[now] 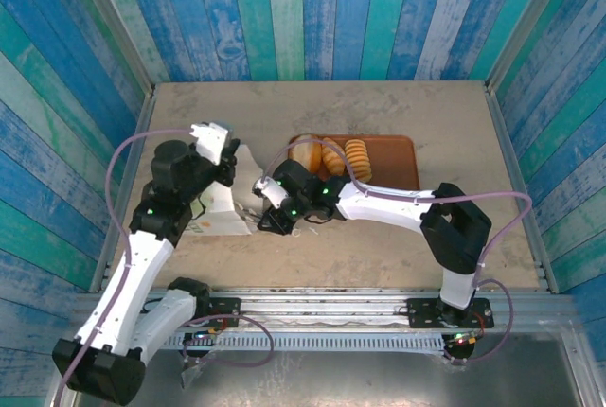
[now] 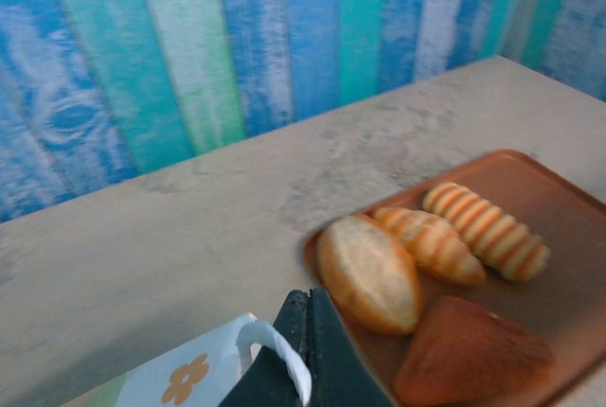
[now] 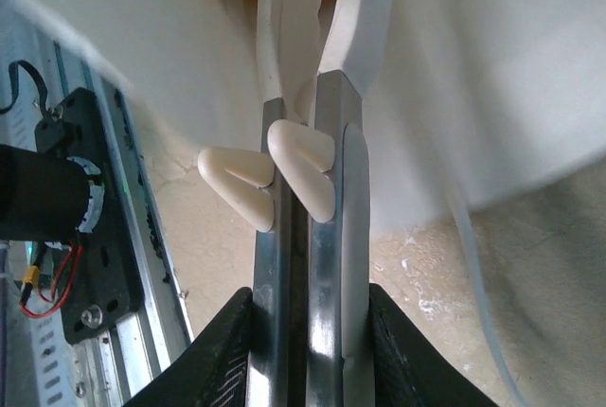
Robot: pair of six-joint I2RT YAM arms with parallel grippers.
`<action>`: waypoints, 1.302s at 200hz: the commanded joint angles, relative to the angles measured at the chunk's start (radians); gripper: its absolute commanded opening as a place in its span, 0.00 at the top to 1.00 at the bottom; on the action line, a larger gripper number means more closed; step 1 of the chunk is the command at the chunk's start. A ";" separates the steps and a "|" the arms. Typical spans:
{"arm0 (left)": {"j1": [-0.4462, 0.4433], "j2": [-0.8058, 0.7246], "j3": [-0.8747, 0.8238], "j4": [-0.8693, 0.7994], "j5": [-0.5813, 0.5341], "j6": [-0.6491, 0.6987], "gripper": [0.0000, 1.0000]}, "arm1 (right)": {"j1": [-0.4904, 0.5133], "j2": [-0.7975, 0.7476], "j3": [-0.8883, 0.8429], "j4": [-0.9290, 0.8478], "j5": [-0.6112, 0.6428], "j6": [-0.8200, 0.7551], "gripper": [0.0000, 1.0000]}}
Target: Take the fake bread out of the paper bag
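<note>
White paper bag (image 1: 225, 210), top view: sat left of centre on the beige table (image 1: 398, 246), its upper edge rising to a peak at the left gripper (image 1: 227, 159), whose fingers were pinched narrow on that edge. At 3 o'clock of the bag, the right gripper (image 1: 258, 187) was set at the bag mouth; finger state not discernible there. Brown tray (image 1: 393, 168) lay at 2 o'clock of the bag, just apart, carrying fake bread (image 1: 358, 156) at its left end. Left wrist view: dark fingers (image 2: 327, 364) pressed together at 6 o'clock, white cord handle (image 2: 275, 350) looped against them, bag paper with an orange flower print at 7 o'clock. Tray at 4 o'clock held four bread pieces: one smooth roll, two ridged loaves, one triangular piece. Plank wall (image 2: 284, 38), blue-green, at 12 o'clock. Right wrist view: right gripper between white paper walls, holding white-tipped metal tongs set narrow, tips cut by the frame; an orange-brown bread piece at 12 o'clock, just at the tips; grasp could not be told.
</note>
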 commanded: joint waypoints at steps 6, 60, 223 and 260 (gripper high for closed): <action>-0.041 0.020 0.018 -0.015 0.019 0.043 1.00 | 0.017 -0.025 -0.028 0.082 -0.015 0.048 0.70; -0.041 -0.050 -0.037 0.026 -0.274 -0.019 1.00 | 0.144 -0.036 -0.099 0.276 -0.058 0.116 0.69; -0.041 -0.151 -0.091 -0.094 -0.186 0.081 1.00 | -0.024 0.073 -0.061 0.305 0.019 0.197 0.65; -0.041 -0.114 -0.034 -0.138 -0.099 0.116 1.00 | -0.057 0.155 0.063 0.314 0.000 0.177 0.66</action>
